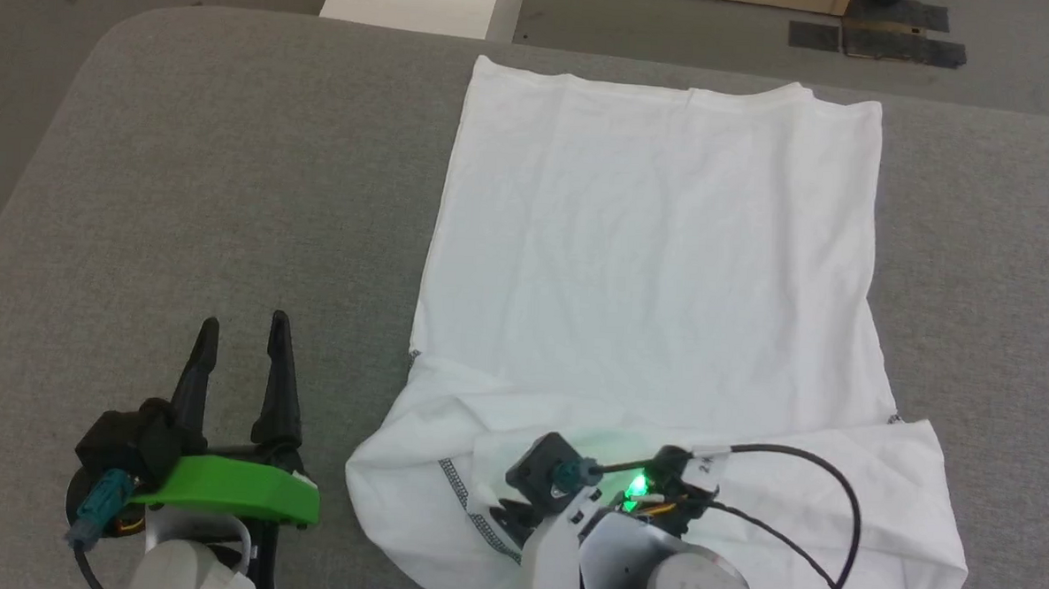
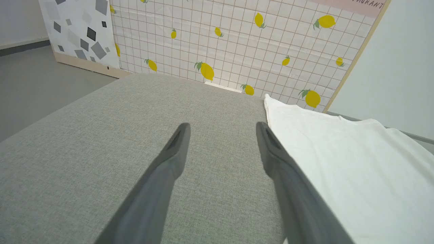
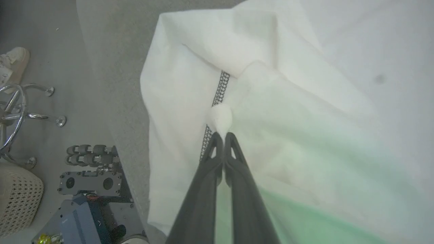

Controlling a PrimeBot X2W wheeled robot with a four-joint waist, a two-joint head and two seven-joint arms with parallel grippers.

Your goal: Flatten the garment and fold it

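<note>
The right gripper (image 3: pixel 223 136), fingers closed, pinches a small fold of the shirt (image 1: pixel 650 247) beside its dark seam (image 3: pixel 221 84), by the table's (image 1: pixel 228 184) near edge. The left gripper (image 1: pixel 244 328) gapes wide over bare table, holding nothing.

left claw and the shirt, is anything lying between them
Nothing. In the head view the grey fabric surface between the open left claw and the shirt is bare, and the left wrist view agrees.

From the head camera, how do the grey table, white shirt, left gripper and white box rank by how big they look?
1. grey table
2. white shirt
3. left gripper
4. white box, though it is farther off and cut by the picture's edge
</note>
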